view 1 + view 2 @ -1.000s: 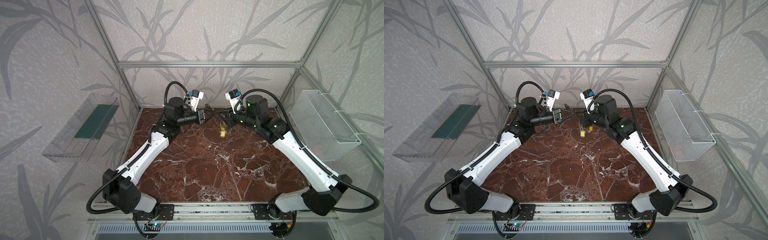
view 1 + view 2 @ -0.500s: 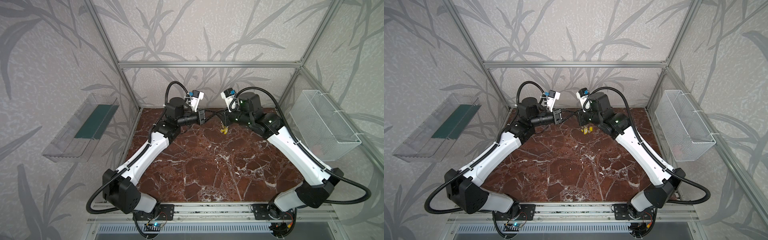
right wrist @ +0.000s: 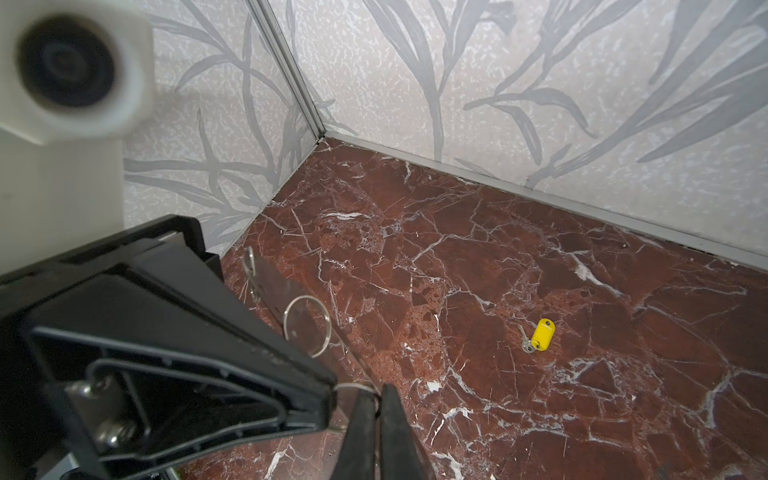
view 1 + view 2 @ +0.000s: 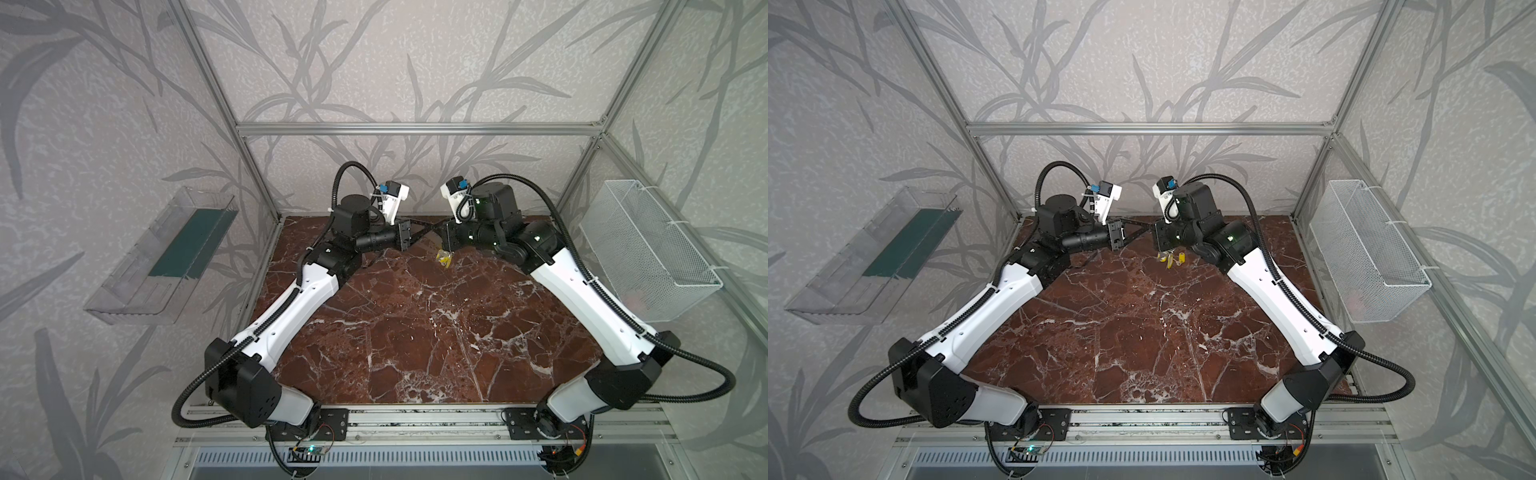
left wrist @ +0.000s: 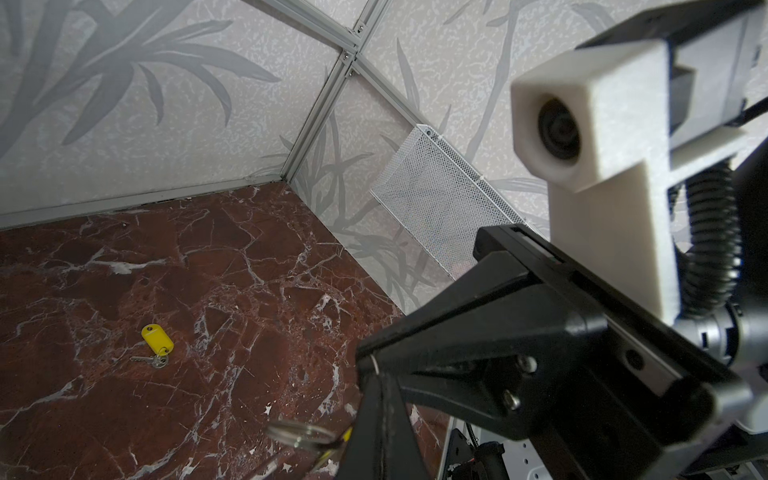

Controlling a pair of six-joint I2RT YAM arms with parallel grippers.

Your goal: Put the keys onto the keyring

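On the veined marble tabletop [image 3: 540,232] lies a smooth yellow oblong key [image 3: 543,333].

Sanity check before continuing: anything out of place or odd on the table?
Nothing damaged or spilled. One yellow oblong plastic tag with a small metal key lies loose on the red marble table, apart from the thin silvery wire ring.

Left arm [image 4: 291,309] and right arm [image 4: 582,297] both stretched to the far middle, wrists turned inward. Left gripper [image 3: 326,395] and right gripper [image 3: 376,409] meet tip to tip, raised, jaws closed on both.
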